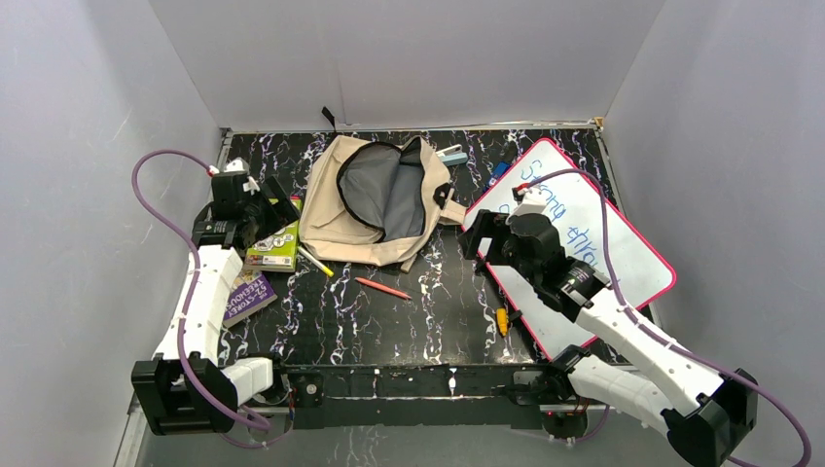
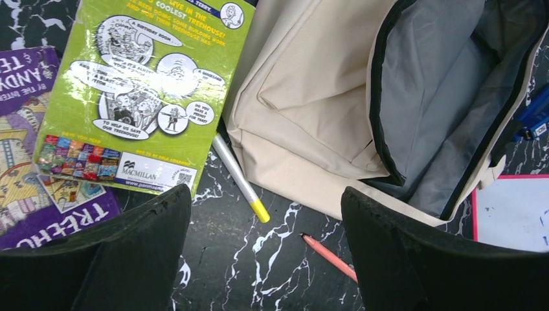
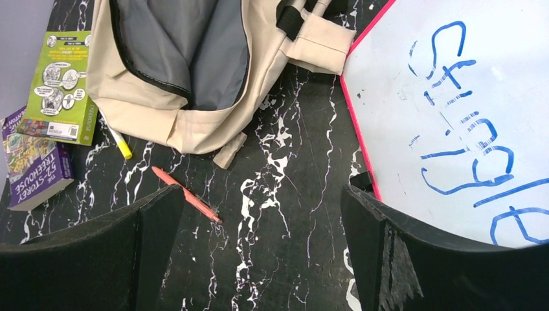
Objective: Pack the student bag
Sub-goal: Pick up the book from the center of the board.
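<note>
The student bag, beige with grey lining, lies unzipped and gaping at the back centre; it also shows in the left wrist view and the right wrist view. A green book lies at its left, overlapping a purple book. A white marker with a yellow cap and a pink pen lie in front of the bag. My left gripper hovers open and empty beside the green book. My right gripper stands open and empty between bag and whiteboard.
A pink-framed whiteboard with blue writing lies at the right, under my right arm. Small blue items sit behind the bag's right corner. A small yellow object lies near the whiteboard's front edge. White walls close in the table.
</note>
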`<state>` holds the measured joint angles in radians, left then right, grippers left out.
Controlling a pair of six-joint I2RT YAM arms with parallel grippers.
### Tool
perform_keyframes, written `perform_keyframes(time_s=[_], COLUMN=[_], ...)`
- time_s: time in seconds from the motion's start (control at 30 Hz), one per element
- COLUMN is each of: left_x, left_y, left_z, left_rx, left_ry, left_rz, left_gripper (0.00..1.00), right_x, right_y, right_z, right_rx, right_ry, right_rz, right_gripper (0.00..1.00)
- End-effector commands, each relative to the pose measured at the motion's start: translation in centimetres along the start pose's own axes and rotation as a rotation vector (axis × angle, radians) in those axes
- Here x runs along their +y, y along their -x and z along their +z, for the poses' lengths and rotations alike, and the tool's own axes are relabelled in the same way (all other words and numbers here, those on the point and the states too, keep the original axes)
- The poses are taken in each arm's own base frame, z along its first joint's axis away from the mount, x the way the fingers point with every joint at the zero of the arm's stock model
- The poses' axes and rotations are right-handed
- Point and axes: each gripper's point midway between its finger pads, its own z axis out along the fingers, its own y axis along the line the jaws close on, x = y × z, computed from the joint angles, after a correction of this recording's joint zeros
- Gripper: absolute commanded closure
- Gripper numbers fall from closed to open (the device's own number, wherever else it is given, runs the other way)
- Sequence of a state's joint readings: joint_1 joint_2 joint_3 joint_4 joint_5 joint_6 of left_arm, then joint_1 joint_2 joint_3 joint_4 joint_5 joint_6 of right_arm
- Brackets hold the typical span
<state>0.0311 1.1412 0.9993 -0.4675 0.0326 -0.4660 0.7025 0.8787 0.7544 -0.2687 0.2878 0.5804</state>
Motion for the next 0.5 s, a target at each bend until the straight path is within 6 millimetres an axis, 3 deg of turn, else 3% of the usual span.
perform_keyframes(time_s=[0.0, 0.47], left_x=[1.0, 1.9], left_y=[0.5, -0.5], left_z=[-1.2, -1.4], left_rx=[-0.035, -0.003], left_ry=[0.044, 0.074], left_rz=[0.029, 0.065], left_gripper=[0.17, 0.17], right_x=[-0.1, -0.1], right_y=[0.3, -0.5], right_z=[0.2, 0.8], right_rx=[-0.013, 0.062], right_ry=[-0.018, -0.038], right_rz=[0.008, -0.034], right_gripper=[0.01, 0.01])
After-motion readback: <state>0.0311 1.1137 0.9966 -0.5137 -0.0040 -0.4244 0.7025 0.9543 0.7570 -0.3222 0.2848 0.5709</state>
